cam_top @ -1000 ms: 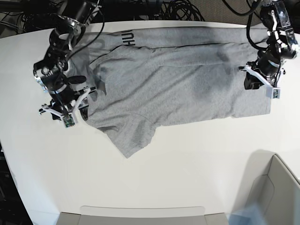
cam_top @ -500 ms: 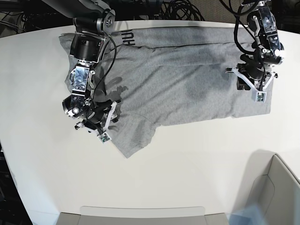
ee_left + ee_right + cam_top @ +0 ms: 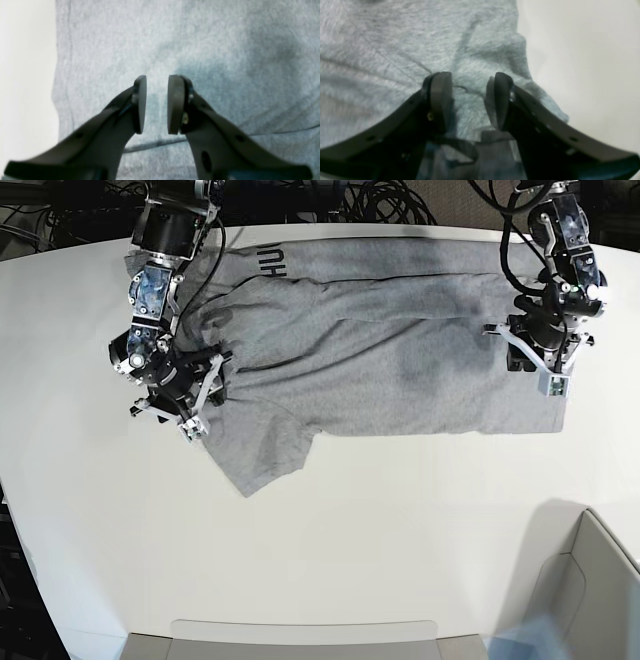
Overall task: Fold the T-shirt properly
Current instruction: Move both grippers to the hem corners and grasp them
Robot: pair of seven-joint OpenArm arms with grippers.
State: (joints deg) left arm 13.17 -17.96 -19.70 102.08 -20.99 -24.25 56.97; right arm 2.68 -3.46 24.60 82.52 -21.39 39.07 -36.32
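The heather-grey T-shirt [image 3: 380, 350] lies spread across the far half of the white table [image 3: 350, 560]. Black letters [image 3: 272, 262] show on a strip at its top left, and a sleeve [image 3: 262, 460] sticks out at the lower left. My left gripper [image 3: 528, 365] stands on the shirt's right end near the hem. In the left wrist view it [image 3: 157, 77] is narrowly open over flat cloth [image 3: 225, 50]. My right gripper [image 3: 195, 405] is at the shirt's left edge. In the right wrist view it [image 3: 472, 75] is open, with puckered cloth [image 3: 382, 37] between the fingers.
A grey bin [image 3: 300, 640] sits at the front edge and another [image 3: 590, 590] at the lower right corner. Black cables [image 3: 380, 200] lie behind the table. Bare white table shows beside the shirt in both wrist views [image 3: 25, 62] [image 3: 582, 50].
My right gripper came onto the shirt's left side, then moved up and left. The sleeve and lower edge shifted up and left with it. My left gripper moved a little inward and stayed.
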